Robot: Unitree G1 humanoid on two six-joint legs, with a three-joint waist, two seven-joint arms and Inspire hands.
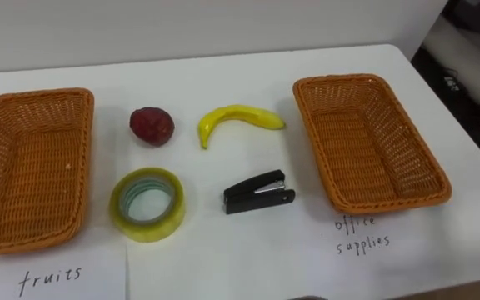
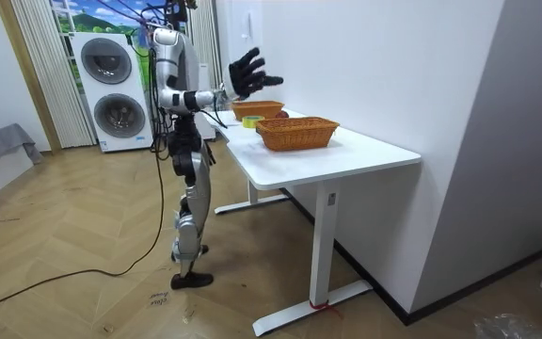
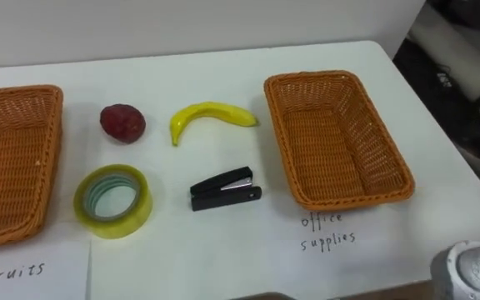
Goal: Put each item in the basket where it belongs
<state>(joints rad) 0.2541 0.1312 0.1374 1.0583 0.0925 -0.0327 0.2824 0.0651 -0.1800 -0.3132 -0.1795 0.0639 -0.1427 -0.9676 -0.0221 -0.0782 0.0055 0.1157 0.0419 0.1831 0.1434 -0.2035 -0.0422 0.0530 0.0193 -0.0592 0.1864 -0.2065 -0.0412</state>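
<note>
The right hand (image 2: 250, 73) is seen in the room view raised above the table (image 1: 223, 258), well clear of everything on it. Its fingers are spread wide apart and nothing is held or touched. The robot is shown standing upright at the long side of the table, facing the white wall beyond it.

Two woven baskets are placed on the white tabletop. The left basket (image 1: 32, 167) is marked by the handwritten word "fruits" (image 1: 50, 279) on a sheet of paper at its near side. The right basket (image 1: 365, 142) is marked by the handwritten words "office supplies" (image 1: 361, 233), set in two lines just near of its rim. No item is seen inside either basket.

Four items are laid out between the baskets, all apart from one another. In the far row a dark red fruit (image 1: 152, 125) is found on the left and a yellow banana (image 1: 238, 117) on the right, its curve opening toward the near side. In the near row a roll of clear yellowish tape (image 1: 177, 204) lies flat on the left, and a black stapler (image 1: 259, 192) lies on the right, closed.
</note>
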